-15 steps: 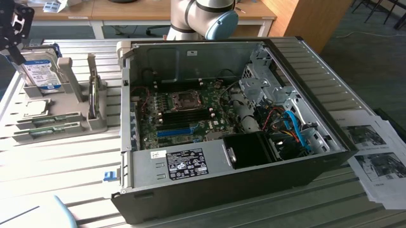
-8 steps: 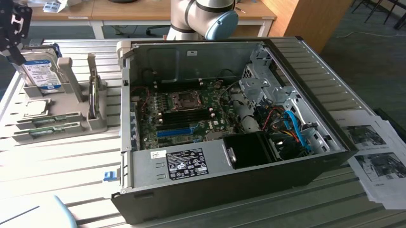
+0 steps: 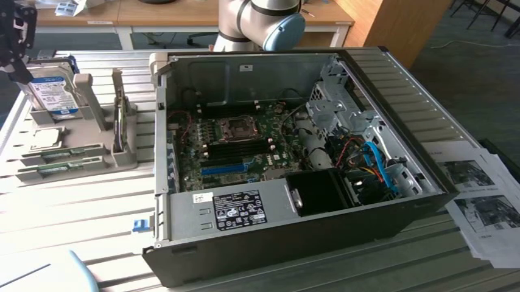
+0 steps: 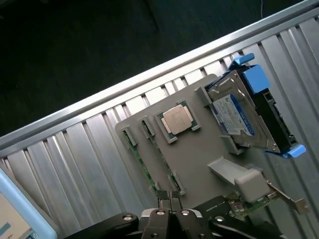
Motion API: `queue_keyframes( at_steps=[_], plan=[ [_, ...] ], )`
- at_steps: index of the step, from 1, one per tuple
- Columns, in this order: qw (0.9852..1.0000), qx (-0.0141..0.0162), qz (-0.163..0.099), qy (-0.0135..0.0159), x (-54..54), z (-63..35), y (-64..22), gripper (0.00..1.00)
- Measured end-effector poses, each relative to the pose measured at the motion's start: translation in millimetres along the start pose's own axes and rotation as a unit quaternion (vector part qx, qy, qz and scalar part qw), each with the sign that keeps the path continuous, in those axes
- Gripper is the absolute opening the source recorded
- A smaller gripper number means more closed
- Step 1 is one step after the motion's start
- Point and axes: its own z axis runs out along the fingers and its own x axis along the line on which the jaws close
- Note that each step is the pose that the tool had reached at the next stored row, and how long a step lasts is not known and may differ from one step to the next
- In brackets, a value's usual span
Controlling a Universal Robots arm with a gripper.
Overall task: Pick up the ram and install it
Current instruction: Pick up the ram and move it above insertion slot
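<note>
The black two-fingered hand (image 4: 169, 199) is clenched, its fingertips pressed together with nothing between them. Directly beneath it, a flat grey plastic holder tray (image 4: 199, 164) rests on the slatted, silver metal surface (image 4: 75, 149). Two thin, narrow green circuit-board ram sticks (image 4: 143, 167) lie side by side in the tray's long slots, each caught by small grey clips at its ends. Their near ends sit just under the fingertips. Whether the hand touches them cannot be told.

Farther out from the fingertips, beside the sticks' far ends, a square silver processor chip (image 4: 178, 119) lies flat in its own recess. Off to one side of the hand, a silver hard drive with a blue-white label (image 4: 239, 117) leans in a bright-blue plastic bracket against the tray's upright grey supports. Close beside the hand, a green expansion card with a metal end bracket (image 4: 269, 196) stands in a grey block.

In the exterior view, well apart from the hand and tray, a large black open computer case (image 3: 284, 243) lies on its side, with its green motherboard (image 3: 235, 146) exposed. Printed paper sheets (image 3: 488, 201) lie beyond the case.
</note>
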Motion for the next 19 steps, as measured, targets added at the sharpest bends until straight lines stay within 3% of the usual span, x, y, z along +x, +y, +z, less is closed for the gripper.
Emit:
queue_keyframes(
  at_steps=[4, 9, 14, 19],
  plan=[
    [0.9994, 0.0001, -0.034, 0.0014, 0.0, 0.3, 0.0, 0.09],
    [0.9972, 0.0002, -0.075, 0.0031, 0.0, 0.8, 0.0, 0.09],
    [0.9934, 0.0003, -0.115, 0.0047, 0.0, 1.2, 0.0, 0.09],
    [0.9885, 0.0005, -0.151, 0.0062, 0.0, 1.7, -0.1, 0.09]
  ],
)
